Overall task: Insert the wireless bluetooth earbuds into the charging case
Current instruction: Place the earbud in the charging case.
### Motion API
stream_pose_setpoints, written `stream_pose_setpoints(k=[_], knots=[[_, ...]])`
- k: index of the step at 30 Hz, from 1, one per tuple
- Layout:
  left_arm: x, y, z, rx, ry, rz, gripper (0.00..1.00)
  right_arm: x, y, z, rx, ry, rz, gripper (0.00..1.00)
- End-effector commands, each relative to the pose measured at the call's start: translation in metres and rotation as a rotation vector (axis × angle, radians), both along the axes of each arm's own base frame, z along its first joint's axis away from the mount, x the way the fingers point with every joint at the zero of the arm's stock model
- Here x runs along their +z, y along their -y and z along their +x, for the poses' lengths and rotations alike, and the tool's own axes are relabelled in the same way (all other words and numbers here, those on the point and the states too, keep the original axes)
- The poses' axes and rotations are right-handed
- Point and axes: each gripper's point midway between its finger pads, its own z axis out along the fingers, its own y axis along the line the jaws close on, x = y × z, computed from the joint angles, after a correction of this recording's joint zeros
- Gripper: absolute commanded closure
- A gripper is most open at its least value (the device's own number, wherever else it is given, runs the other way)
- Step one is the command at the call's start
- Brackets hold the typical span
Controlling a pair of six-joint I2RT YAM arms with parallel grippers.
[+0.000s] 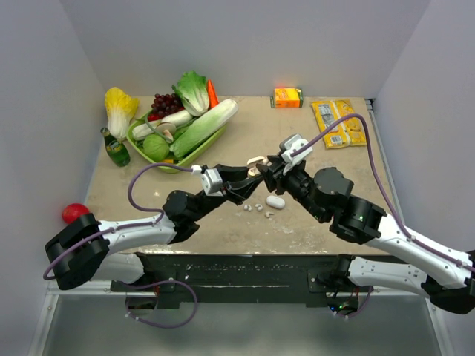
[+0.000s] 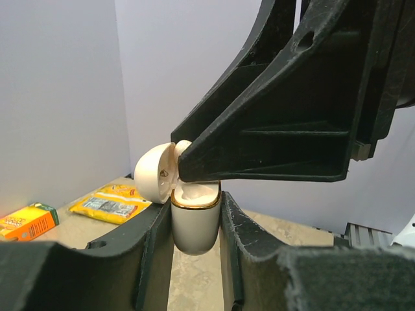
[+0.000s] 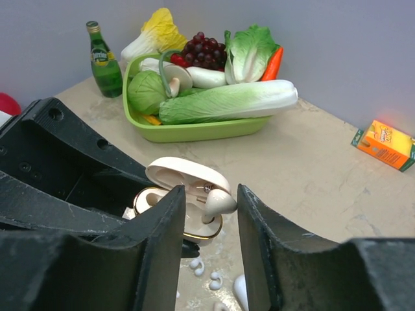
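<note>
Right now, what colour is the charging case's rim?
Gold rim, clearest in the left wrist view.

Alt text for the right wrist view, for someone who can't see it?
An earbud sits between the right gripper's fingers at the mouth of the open charging case, which the left gripper holds. Behind are a green basket of vegetables, a green bottle and an orange carton.

The top external camera hangs above and behind the 2 arm bases, looking down and forward over the whole desk point(image 1: 252, 126) to the back wall. The left wrist camera sits low, close behind the left hand point(image 2: 194, 210), facing the far right. The right wrist camera, close behind the right hand point(image 3: 209, 191), faces far left. All 3 share the charging case point(image 1: 257, 162) and the orange carton point(image 1: 288, 97).
</note>
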Motion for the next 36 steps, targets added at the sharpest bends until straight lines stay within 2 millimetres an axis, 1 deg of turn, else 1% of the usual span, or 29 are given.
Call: stream_pose_setpoints(k=[1, 4, 7, 8, 10, 13, 14, 16, 18, 20, 22, 23, 25, 30, 36], knots=[[0.111, -0.066, -0.039, 0.033, 0.302, -0.433, 1.00, 0.033, 0.001, -0.013, 0.046, 0.023, 0.106, 0.55], [0.110, -0.066, -0.039, 0.034, 0.299, -0.432, 1.00, 0.044, 0.004, -0.015, 0.040, 0.006, 0.189, 0.49], [0.110, -0.066, -0.040, 0.031, 0.300, -0.431, 1.00, 0.056, 0.010, -0.017, 0.026, 0.005, 0.250, 0.46], [0.109, -0.066, -0.040, 0.031, 0.299, -0.430, 1.00, 0.063, 0.016, -0.017, 0.011, 0.010, 0.278, 0.45], [0.108, -0.066, -0.040, 0.029, 0.297, -0.429, 1.00, 0.069, 0.026, -0.015, -0.034, 0.010, 0.325, 0.44], [0.107, -0.067, -0.041, 0.028, 0.296, -0.429, 1.00, 0.073, 0.039, -0.012, -0.089, 0.008, 0.366, 0.43], [0.107, -0.069, -0.042, 0.028, 0.297, -0.431, 1.00, 0.070, 0.041, -0.012, -0.100, 0.004, 0.366, 0.43], [0.107, -0.069, -0.042, 0.028, 0.298, -0.432, 1.00, 0.068, 0.051, -0.008, -0.151, -0.005, 0.388, 0.44], [0.106, -0.072, -0.044, 0.028, 0.301, -0.437, 1.00, 0.059, 0.056, -0.006, -0.187, -0.025, 0.371, 0.45], [0.107, -0.072, -0.045, 0.028, 0.305, -0.438, 1.00, 0.054, 0.059, -0.004, -0.213, -0.032, 0.359, 0.48], [0.109, -0.074, -0.046, 0.026, 0.310, -0.442, 1.00, 0.044, 0.056, -0.001, -0.222, -0.047, 0.316, 0.50], [0.109, -0.073, -0.047, 0.024, 0.312, -0.441, 1.00, 0.044, 0.055, 0.000, -0.224, -0.050, 0.311, 0.50], [0.109, -0.073, -0.048, 0.017, 0.316, -0.440, 1.00, 0.039, 0.051, 0.001, -0.223, -0.057, 0.281, 0.50], [0.110, -0.075, -0.054, -0.002, 0.325, -0.445, 1.00, 0.032, 0.043, 0.004, -0.218, -0.069, 0.232, 0.51], [0.110, -0.079, -0.056, 0.001, 0.330, -0.446, 1.00, 0.029, 0.037, 0.006, -0.209, -0.078, 0.216, 0.50]])
